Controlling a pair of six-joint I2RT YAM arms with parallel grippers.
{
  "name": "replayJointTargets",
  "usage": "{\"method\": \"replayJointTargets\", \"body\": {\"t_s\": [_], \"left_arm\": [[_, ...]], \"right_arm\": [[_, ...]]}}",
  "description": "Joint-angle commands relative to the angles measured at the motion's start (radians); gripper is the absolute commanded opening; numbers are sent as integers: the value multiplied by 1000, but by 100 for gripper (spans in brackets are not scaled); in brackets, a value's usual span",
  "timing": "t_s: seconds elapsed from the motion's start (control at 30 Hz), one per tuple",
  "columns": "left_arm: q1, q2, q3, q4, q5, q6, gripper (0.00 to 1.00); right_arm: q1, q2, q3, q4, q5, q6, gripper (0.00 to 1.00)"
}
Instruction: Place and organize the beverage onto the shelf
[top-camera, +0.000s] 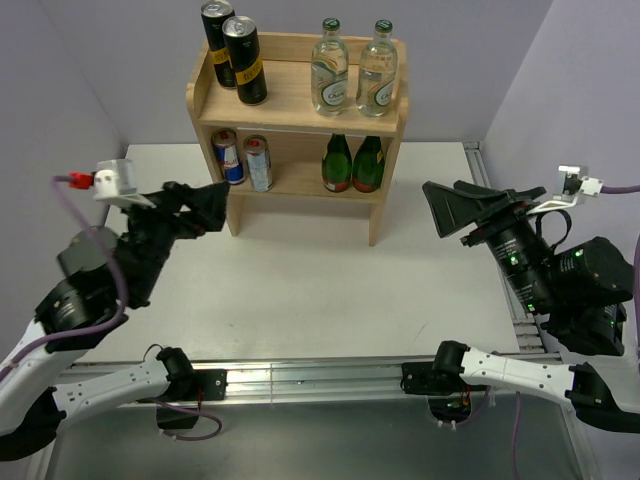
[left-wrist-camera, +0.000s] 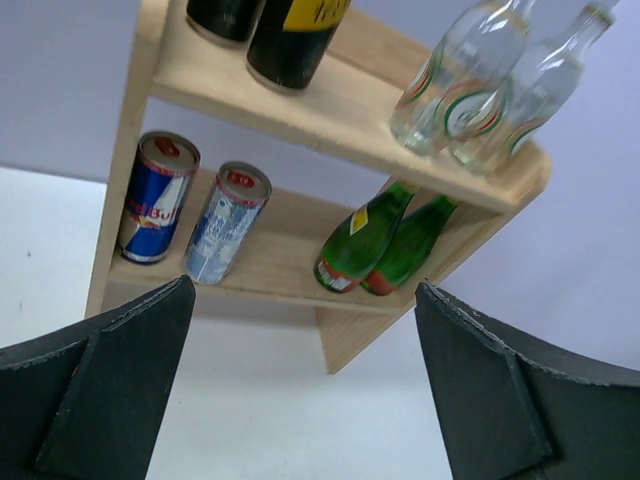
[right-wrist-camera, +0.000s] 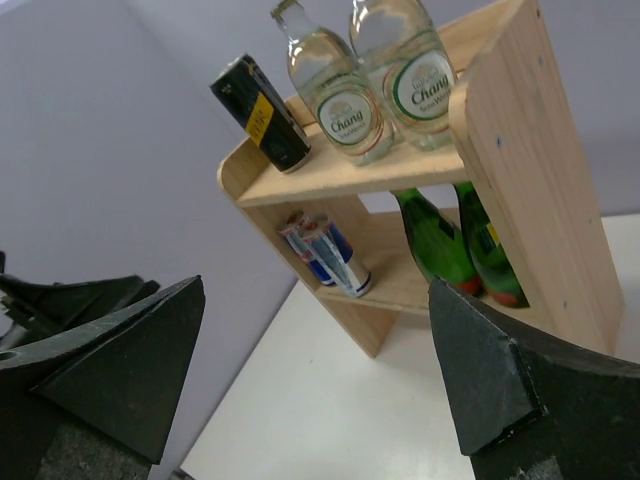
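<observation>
A: top cam: high behind near edge, looks down across desk (top-camera: 320, 270) to shelf (top-camera: 290, 92).
B: wrist cams low, close, tilted. Left faces shelf front, right its right end. All three share shelf.

Black-and-white arms (top-camera: 110, 385), purple cables (top-camera: 625, 189), black wedge-shaped grippers (top-camera: 214, 204).

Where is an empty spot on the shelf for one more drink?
On the shelf, the top board has a bare strip between the black cans and the clear bottles. The lower board has a gap between the silver-blue-red cans and the dark green bottles. Both boards' ends are crowded. The table in front lies bare.
</observation>
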Motion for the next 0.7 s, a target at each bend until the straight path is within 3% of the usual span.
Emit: {"method": "replayJointTargets", "body": {"t_s": [0.0,0.67], "left_arm": [[-3,-33,29,-4,32,54,99],[-3,-80,14,6,4,88,99]], "right_arm": [[6,39,50,6,-37,-98,100],[6,15,33,43,-27,-141,100]]}}
